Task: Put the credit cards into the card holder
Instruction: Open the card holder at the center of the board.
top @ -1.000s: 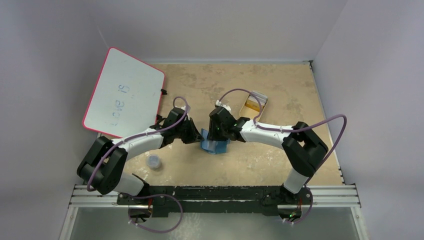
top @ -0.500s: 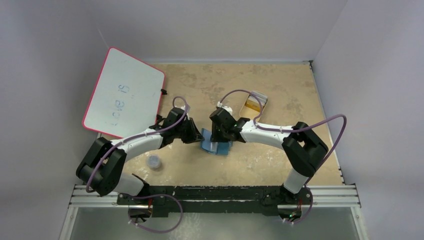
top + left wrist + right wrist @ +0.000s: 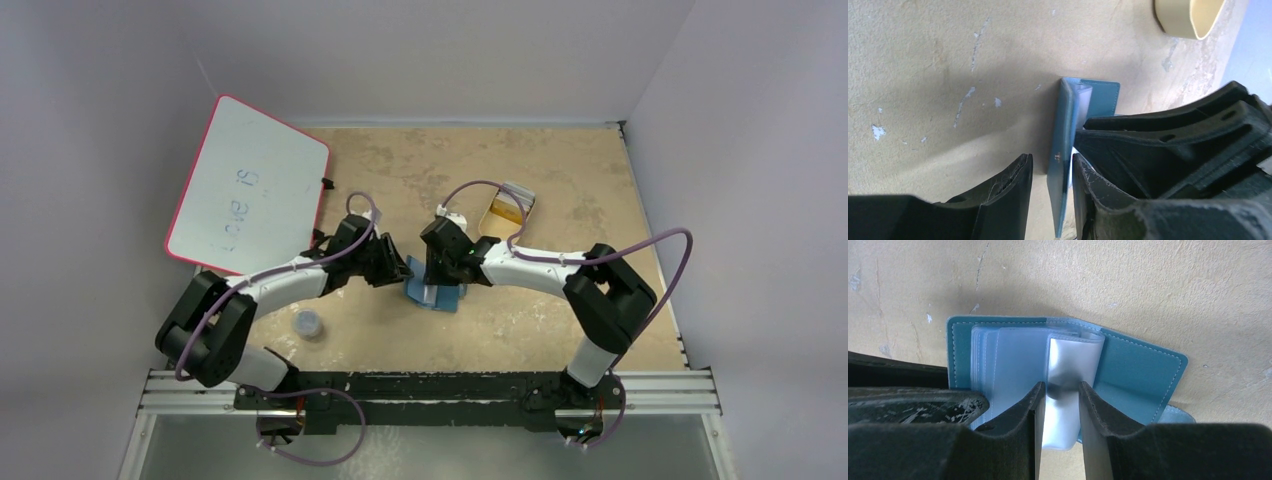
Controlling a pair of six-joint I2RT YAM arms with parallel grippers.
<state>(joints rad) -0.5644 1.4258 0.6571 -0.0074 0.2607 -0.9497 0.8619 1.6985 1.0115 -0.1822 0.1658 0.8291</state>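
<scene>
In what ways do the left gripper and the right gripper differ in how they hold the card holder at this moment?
The left gripper straddles the teal outer cover of the card holder, which stands on edge between its fingers; the right gripper pinches a clear inner pocket sleeve. The left comes in from the holder's left side in the overhead view, the right from its right. Both are black two-finger grippers, nearly closed, meeting at the same holder.

Card holder [image 3: 434, 291] between 2 grippers, mid-table [image 3: 560, 180]

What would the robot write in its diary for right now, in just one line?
stage: opening card holder | left gripper: around the holder's cover | right gripper: pinching a clear pocket | cards in tray: not yet loaded
</scene>
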